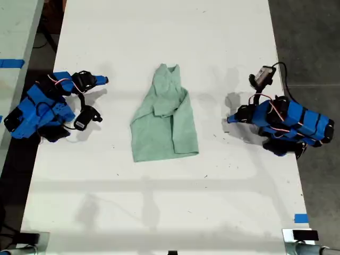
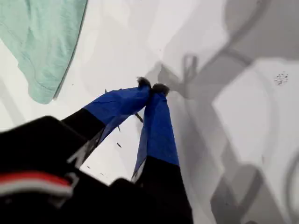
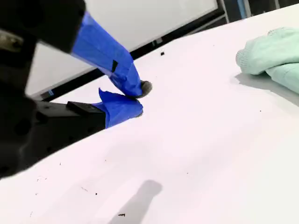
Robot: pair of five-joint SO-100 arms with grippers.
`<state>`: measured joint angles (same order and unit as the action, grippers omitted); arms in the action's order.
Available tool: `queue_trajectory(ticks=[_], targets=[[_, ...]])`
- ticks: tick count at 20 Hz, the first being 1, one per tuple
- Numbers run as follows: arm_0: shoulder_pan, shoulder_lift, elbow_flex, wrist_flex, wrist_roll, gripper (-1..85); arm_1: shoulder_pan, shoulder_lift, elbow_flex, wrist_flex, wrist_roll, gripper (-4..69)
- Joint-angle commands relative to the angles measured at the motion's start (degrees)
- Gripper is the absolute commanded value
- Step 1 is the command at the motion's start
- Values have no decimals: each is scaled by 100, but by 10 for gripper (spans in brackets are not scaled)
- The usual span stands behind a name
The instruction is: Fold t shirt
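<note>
The pale mint t shirt (image 1: 164, 119) lies partly folded in the middle of the white table, collar toward the far edge and one sleeve laid across its front. A blue arm (image 1: 40, 109) rests folded at the exterior view's left and another blue arm (image 1: 289, 122) at its right, both well apart from the cloth. The wrist views do not tell which is which. My first gripper (image 2: 152, 86) is shut on nothing above bare table, with a hemmed corner of the t shirt (image 2: 42, 42) off to one side. My second gripper (image 3: 140, 99) is shut and empty, with the t shirt (image 3: 273, 53) some way off.
The white table (image 1: 159, 212) reaches the exterior view's bottom. A second pale table with blue tape (image 1: 11, 64) stands beyond a dark gap at that view's left. Grey floor (image 1: 313, 32) lies at its right. A blue tape mark (image 1: 300, 218) sits near the table's near right corner.
</note>
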<state>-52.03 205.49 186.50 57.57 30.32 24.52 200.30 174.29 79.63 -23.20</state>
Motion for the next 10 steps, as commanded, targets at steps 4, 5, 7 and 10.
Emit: queue_trajectory(ticks=[4,5,7,10], targets=[[35,35,237,9,53,18,26,70,202,18,158,15],[35,35,237,9,53,18,26,70,202,18,141,15],[35,35,237,9,53,18,79,70,202,26,149,28],[35,35,237,9,53,18,88,70,202,26,167,55]])
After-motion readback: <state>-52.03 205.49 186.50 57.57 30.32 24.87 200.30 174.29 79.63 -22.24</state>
